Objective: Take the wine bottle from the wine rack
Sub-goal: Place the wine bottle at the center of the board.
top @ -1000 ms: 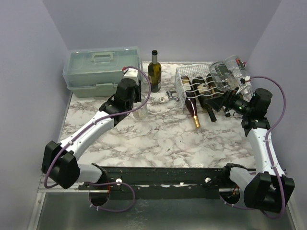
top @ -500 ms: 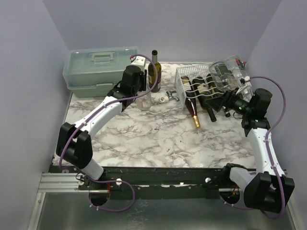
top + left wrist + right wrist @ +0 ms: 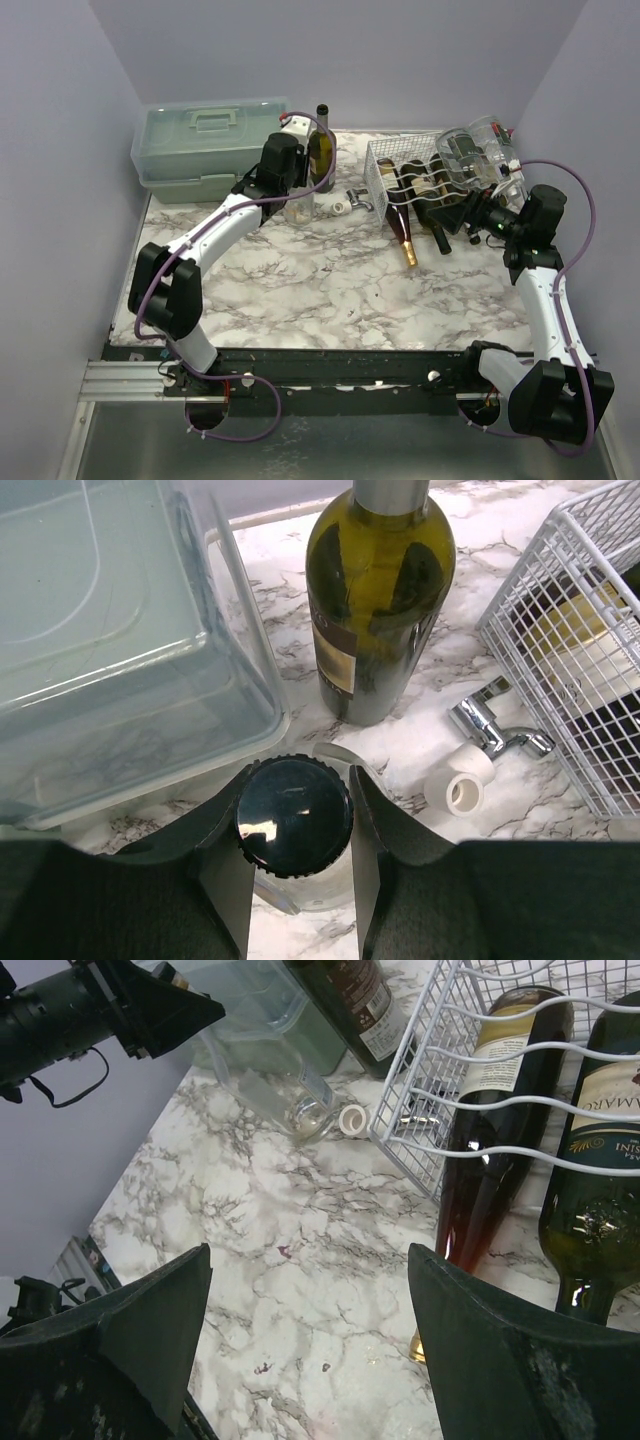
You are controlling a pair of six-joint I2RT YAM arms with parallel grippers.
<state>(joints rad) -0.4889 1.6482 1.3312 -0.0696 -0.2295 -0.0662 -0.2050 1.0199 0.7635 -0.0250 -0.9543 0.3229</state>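
Note:
The white wire wine rack (image 3: 385, 160) stands at the back right, and also shows in the left wrist view (image 3: 570, 660) and the right wrist view (image 3: 440, 1070). A reddish wine bottle (image 3: 400, 225) (image 3: 490, 1150) and a dark green one (image 3: 437, 225) (image 3: 600, 1160) lie in its cradles, necks poking out the front. My right gripper (image 3: 462, 215) (image 3: 310, 1330) hangs open just in front of them, holding nothing. My left gripper (image 3: 290, 190) (image 3: 298, 780) is shut on the black-capped neck of a clear bottle (image 3: 298, 207) (image 3: 293, 815), upright beside a standing green wine bottle (image 3: 321, 150) (image 3: 375, 600).
A pale green toolbox (image 3: 212, 145) (image 3: 100, 630) sits at the back left, close to the left gripper. A white tape roll (image 3: 341, 207) (image 3: 458, 790) and a chrome fitting (image 3: 360, 198) (image 3: 495, 730) lie between the standing bottle and the rack. Clear bottles (image 3: 480, 150) rest on the rack's top.
The left arm has carried the clear bottle away from me toward the back, ending beside the toolbox and the standing green bottle. The right arm has not moved.

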